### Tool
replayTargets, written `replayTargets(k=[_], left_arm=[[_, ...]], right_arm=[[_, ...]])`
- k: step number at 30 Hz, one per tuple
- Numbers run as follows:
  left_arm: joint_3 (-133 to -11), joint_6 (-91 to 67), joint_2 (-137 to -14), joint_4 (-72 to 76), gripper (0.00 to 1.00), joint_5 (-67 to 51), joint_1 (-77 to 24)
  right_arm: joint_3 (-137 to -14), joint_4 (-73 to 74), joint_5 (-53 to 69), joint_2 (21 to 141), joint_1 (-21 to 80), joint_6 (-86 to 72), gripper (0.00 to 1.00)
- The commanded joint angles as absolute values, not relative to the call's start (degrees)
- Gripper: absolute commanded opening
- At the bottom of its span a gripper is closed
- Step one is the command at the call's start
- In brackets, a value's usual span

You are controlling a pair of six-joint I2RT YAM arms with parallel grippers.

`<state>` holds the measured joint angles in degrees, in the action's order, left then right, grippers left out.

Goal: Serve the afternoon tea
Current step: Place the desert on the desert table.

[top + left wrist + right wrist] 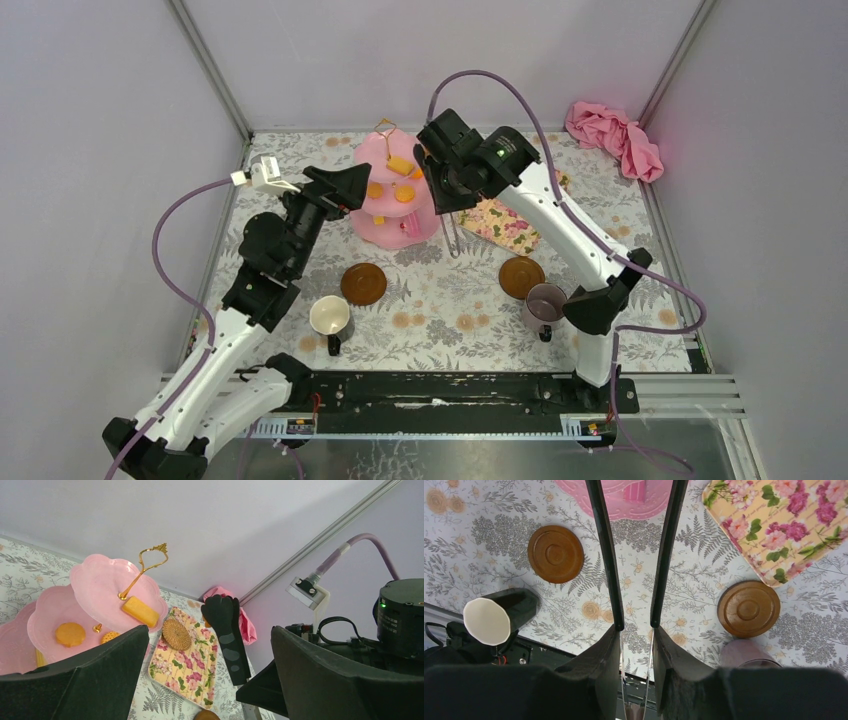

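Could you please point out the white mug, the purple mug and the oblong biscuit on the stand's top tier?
white mug point(329, 315): top external view, on its pale inside.
purple mug point(545, 302): top external view, on its inside.
oblong biscuit point(140, 611): left wrist view, on its top face.

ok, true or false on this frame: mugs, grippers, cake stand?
1. Both mugs sit on saucers. False: the white mug and purple mug stand on the table, the left saucer and right saucer bare.
2. The right gripper holds the tongs. True.
3. The left gripper is shut. False: it is open and empty, beside the cake stand.
4. A yellow biscuit lies on the top tier. True.
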<state>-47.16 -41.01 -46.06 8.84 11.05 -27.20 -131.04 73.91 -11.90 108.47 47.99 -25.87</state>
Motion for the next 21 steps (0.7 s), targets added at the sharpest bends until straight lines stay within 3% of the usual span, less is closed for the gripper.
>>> replayTargets(k=[1,21], left_arm=[[-48.3,-40.4,-45.3,8.2,1.00,12.3,-26.6],[-46.6,-42.9,-48.6,9.6,1.00,12.5,-22.1]], right_arm=[[-134.8,71.3,-11.7,110.1,49.4,-27.6,0.00],[-142.2,64.2,-6.6,120.7,51.7,-27.6,0.00]])
